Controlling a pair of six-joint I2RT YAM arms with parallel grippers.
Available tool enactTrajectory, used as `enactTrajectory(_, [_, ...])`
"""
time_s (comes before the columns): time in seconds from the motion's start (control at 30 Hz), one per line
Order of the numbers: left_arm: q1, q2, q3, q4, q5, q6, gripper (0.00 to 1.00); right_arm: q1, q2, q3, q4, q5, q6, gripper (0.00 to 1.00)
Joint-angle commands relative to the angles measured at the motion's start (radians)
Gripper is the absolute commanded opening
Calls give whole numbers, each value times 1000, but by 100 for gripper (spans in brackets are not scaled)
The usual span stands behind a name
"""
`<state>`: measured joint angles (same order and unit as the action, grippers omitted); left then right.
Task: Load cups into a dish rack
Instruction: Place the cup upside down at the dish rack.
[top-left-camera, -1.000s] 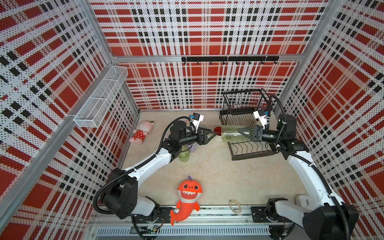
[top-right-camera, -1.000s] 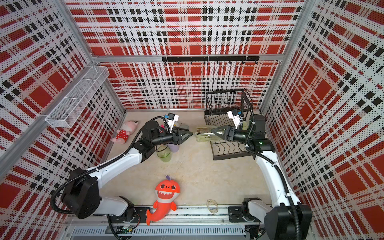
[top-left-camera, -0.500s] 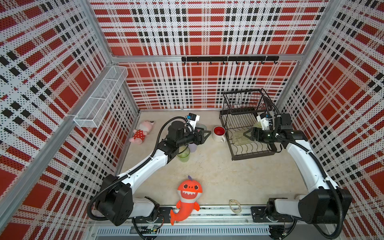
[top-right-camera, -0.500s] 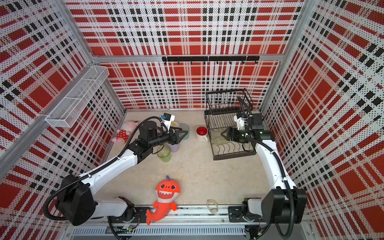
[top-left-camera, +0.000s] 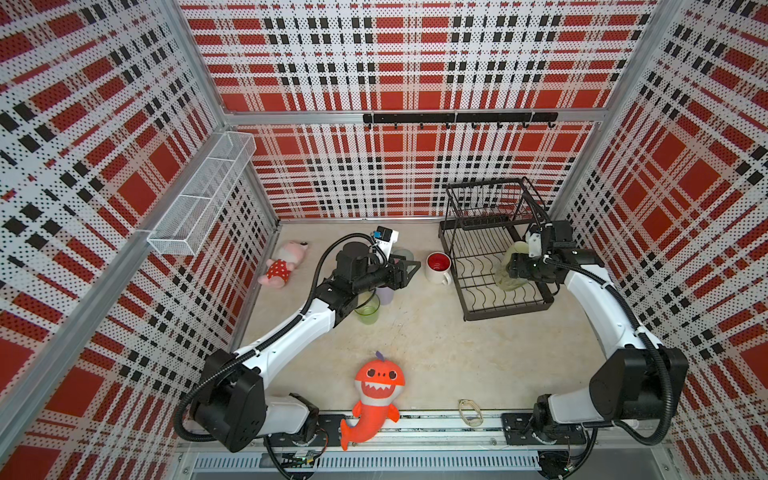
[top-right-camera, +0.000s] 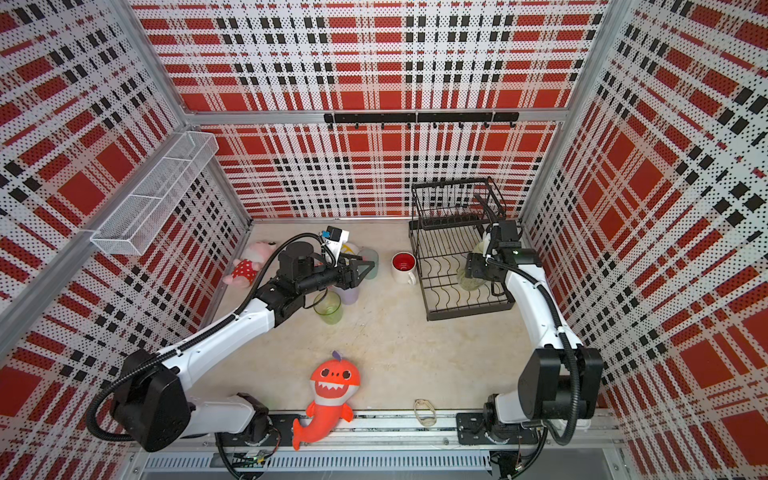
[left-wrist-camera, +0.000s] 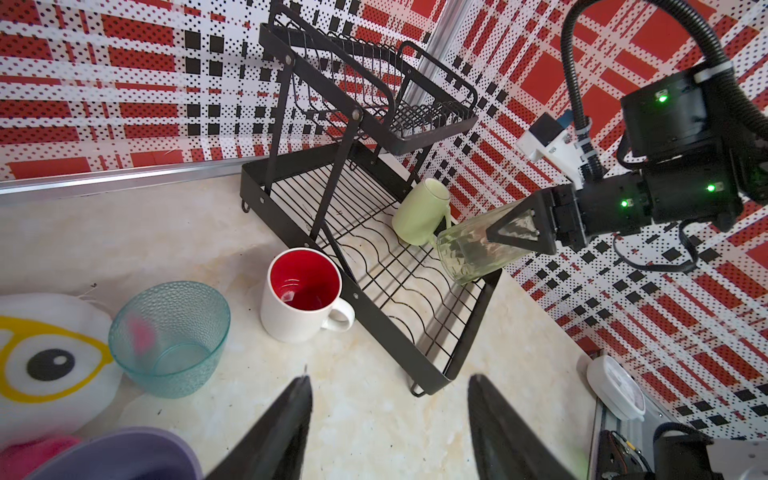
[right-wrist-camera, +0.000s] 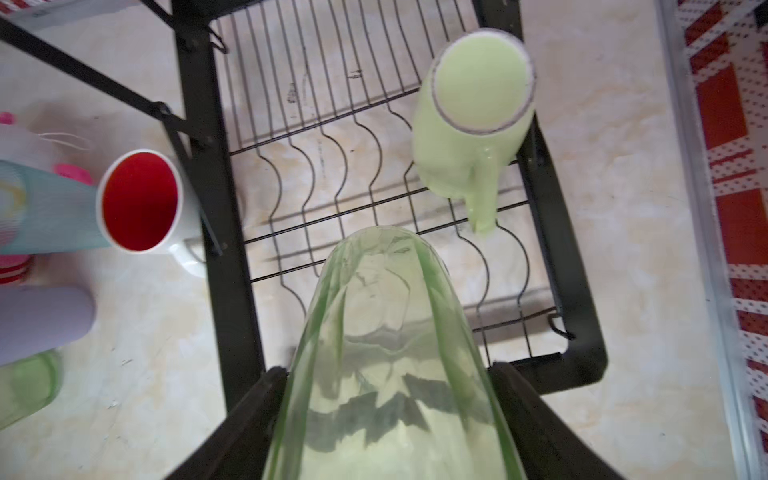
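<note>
Right gripper (right-wrist-camera: 388, 374) clamped the green tumbler (right-wrist-camera: 382, 291), tilted mouth-down over the dish rack (right-wrist-camera: 232, 299) lower tier, beside the racked pale-green mug (right-wrist-camera: 465, 158). Left gripper (left-wrist-camera: 390, 382) jaws apart, empty. Next, probably: lower onto wires, release.

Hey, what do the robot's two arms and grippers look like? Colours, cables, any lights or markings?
The left arm and right arm have white shells with black joint housings, and black corrugated hoses loop alongside. The left gripper and right gripper are black, with triangular cut-out fingers. A white camera mount sits at each wrist; green lights glow on the right wrist.
</note>
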<state>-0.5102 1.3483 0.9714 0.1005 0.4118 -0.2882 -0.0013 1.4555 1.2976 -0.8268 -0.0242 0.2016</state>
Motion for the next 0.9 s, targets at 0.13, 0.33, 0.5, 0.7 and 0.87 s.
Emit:
enactTrajectory(0.13, [16, -38, 26, 3, 19, 1, 63, 1, 84, 50, -45, 211, -20, 56])
enactTrajectory(0.33, [17, -52, 23, -4, 15, 1, 64, 1, 139, 74, -82, 281, -30, 58])
enactTrajectory(0.5, [20, -56, 21, -7, 11, 1, 64, -2, 186, 86, -96, 350, -33, 58])
enactTrajectory(0.7, [27, -50, 33, -19, 13, 6, 64, -19, 215, 85, -74, 323, -44, 62])
enactTrajectory(0.87, [26, -46, 30, -24, 17, 9, 64, -42, 212, 67, -43, 269, -48, 63])
